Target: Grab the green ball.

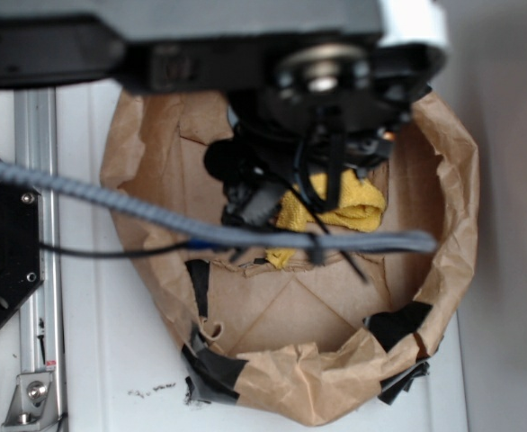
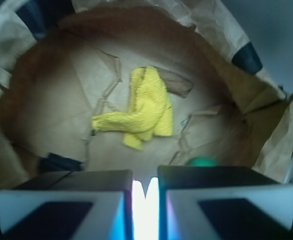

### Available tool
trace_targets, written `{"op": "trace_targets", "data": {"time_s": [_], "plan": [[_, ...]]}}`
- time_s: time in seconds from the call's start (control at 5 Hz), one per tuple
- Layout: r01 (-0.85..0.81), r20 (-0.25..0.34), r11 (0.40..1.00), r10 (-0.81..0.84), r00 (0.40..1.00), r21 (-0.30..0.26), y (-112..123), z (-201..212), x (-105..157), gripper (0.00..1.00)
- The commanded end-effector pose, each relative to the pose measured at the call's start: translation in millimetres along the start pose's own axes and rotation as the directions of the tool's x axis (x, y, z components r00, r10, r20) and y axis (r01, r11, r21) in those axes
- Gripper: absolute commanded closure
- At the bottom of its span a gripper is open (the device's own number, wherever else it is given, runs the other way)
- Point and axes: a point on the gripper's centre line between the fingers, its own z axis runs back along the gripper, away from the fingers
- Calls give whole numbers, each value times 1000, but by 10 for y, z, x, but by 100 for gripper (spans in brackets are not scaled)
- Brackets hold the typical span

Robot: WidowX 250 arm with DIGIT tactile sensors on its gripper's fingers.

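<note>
Wrist view shows the gripper [image 2: 145, 192] at the bottom edge, its jaws drawn close with only a thin bright slit between them and nothing held there. Just beyond the right jaw's upper edge, a sliver of the green ball [image 2: 202, 162] peeks out, resting on the floor of the brown paper bag [image 2: 41, 100]; most of the ball is hidden behind the jaw. Farther in, near the middle of the bag's floor, lies the crumpled yellow cloth [image 2: 145, 111], apart from the ball. The bag's rolled rim rings the scene, patched with black tape [image 2: 246, 57].

From the exterior view, the robot arm [image 1: 317, 99] reaches down into the bag [image 1: 443, 225], which sits on the white desk [image 1: 111, 360]. The cloth [image 1: 349, 209] shows beneath the arm, while a grey cable [image 1: 156, 211] crosses in front. The ball is hidden here.
</note>
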Motion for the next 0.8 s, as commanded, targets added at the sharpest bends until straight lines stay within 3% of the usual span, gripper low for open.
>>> {"op": "trace_targets", "data": {"time_s": [0.0, 0.2, 0.4, 0.6], "plan": [[-60, -15, 998, 60, 998, 20, 33, 98, 61, 37], [6, 79, 996, -12, 997, 84, 60, -50, -5, 0], [53, 85, 998, -50, 995, -26, 170, -401, -111, 0], [104, 115, 978, -126, 985, 182, 383, -597, -132, 0]]}}
